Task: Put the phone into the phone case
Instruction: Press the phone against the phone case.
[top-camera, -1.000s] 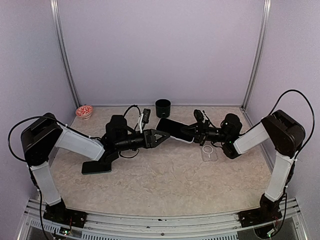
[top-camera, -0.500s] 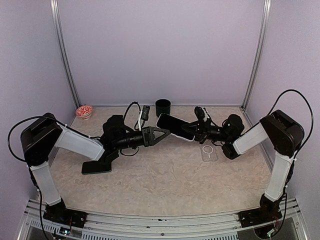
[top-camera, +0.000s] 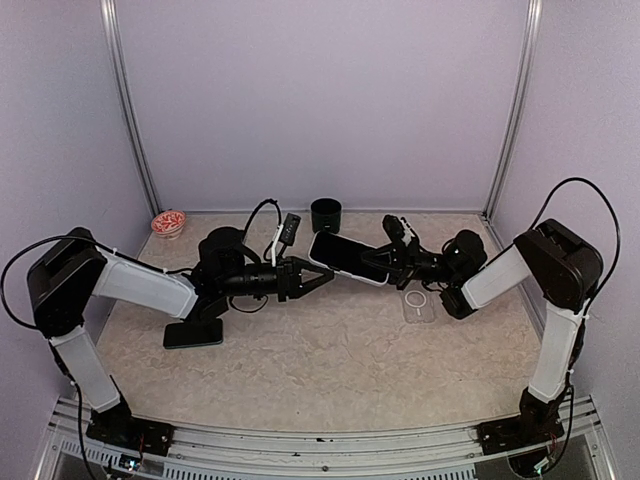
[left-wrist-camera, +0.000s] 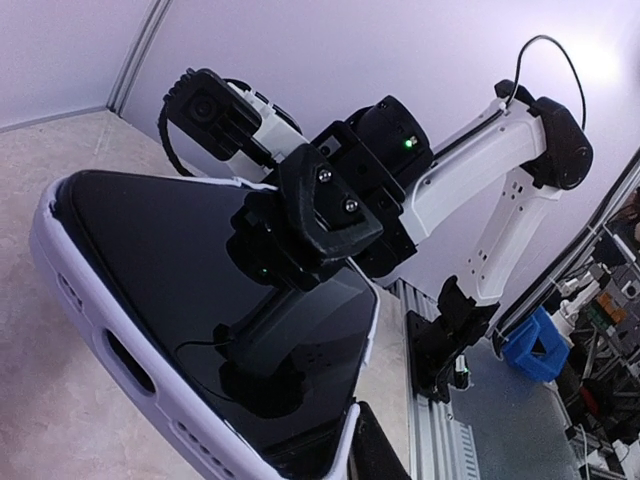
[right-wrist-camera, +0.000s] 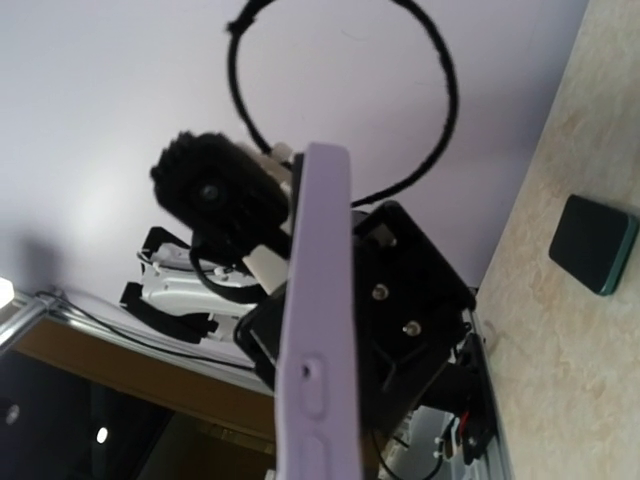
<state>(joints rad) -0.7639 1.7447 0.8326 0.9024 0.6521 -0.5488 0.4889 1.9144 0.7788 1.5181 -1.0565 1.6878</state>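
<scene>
The phone (top-camera: 345, 255), dark screen with a pale lilac rim, is held in the air above the table's middle. My right gripper (top-camera: 383, 263) is shut on its right end; its finger (left-wrist-camera: 315, 205) presses on the screen in the left wrist view. The right wrist view shows the phone (right-wrist-camera: 318, 330) edge-on. My left gripper (top-camera: 315, 275) is nearly shut just below the phone's left end. In the left wrist view one of its fingers (left-wrist-camera: 375, 455) sits right beside the phone (left-wrist-camera: 200, 290) at its edge. The clear phone case (top-camera: 417, 304) lies flat on the table under the right arm.
A black cup (top-camera: 326, 214) stands at the back, behind the phone. A small red-and-white bowl (top-camera: 168, 222) sits at the back left. A flat black slab (top-camera: 190, 332) lies under the left arm and also shows in the right wrist view (right-wrist-camera: 592, 243).
My right gripper has lifted the phone slightly and moved it left. My left gripper first reached up to the phone's left end, then drew back a little to the left.
</scene>
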